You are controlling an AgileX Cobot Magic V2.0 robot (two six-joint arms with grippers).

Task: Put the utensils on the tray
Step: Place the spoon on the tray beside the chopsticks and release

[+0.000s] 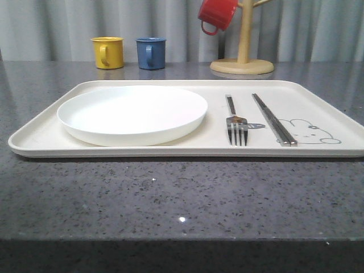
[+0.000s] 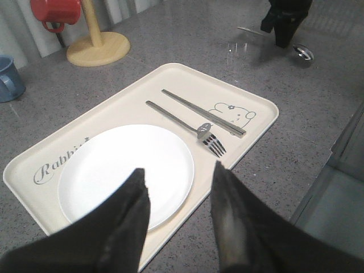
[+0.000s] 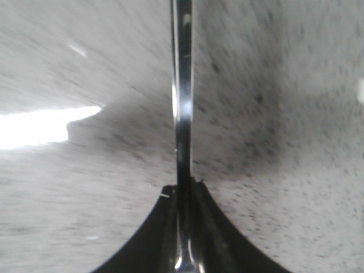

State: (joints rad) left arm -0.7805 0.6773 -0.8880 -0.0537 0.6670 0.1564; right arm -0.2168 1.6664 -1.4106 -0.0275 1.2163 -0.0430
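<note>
The counter (image 1: 170, 199) is dark speckled stone and carries everything. On it lies the tray (image 1: 318, 151), cream with a low rim, its long side facing the robot. The plate (image 1: 132, 114) sits on the tray's left half. Far behind the tray stands a wooden mug tree (image 1: 243, 54) with a red mug (image 1: 216, 14) hung on it, and left of that a blue mug (image 1: 151, 53) and a yellow mug (image 1: 108, 52) side by side. On the tray's right half lie the chopsticks (image 1: 274, 119), close together, beside the bunny drawing, and just left of them the fork (image 1: 235, 122), tines toward the near edge.

The left gripper (image 2: 179, 199) hangs above the tray's left near part, jaws spread, holding nothing. The right gripper (image 3: 183, 227) is pinched on the spoon (image 3: 182, 102) handle over bare counter, right of the tray.
</note>
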